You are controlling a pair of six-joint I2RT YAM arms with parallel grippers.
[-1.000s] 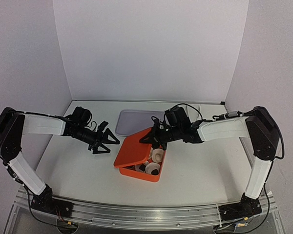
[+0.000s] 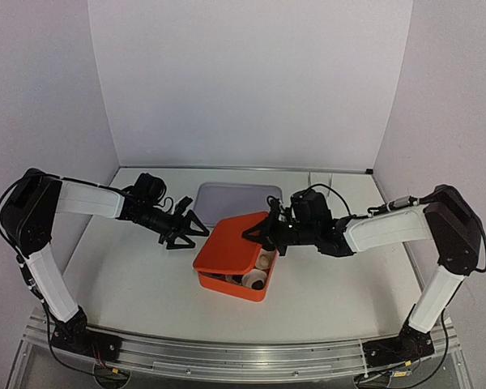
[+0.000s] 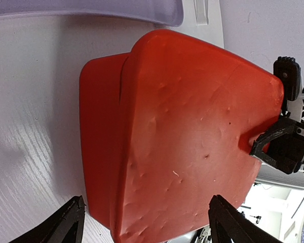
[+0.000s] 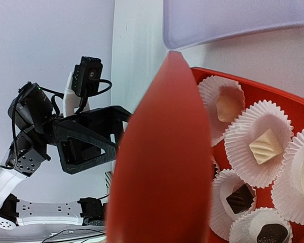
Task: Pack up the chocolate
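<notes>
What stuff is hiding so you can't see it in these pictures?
Top view: the orange lid covers most of the box, so the chocolates cannot be counted.
Left wrist view: the lid hides everything inside the box.
Right wrist view: the lid hides the box's left part; the frame edges cut off paper cups at right and bottom.

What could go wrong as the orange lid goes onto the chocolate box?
The right gripper pinches the orange lid by one edge, so it could pivot or slip. The lid sits tilted over the box, so it may seat crooked or crush paper cups. The open left gripper, close by, could knock it.
</notes>
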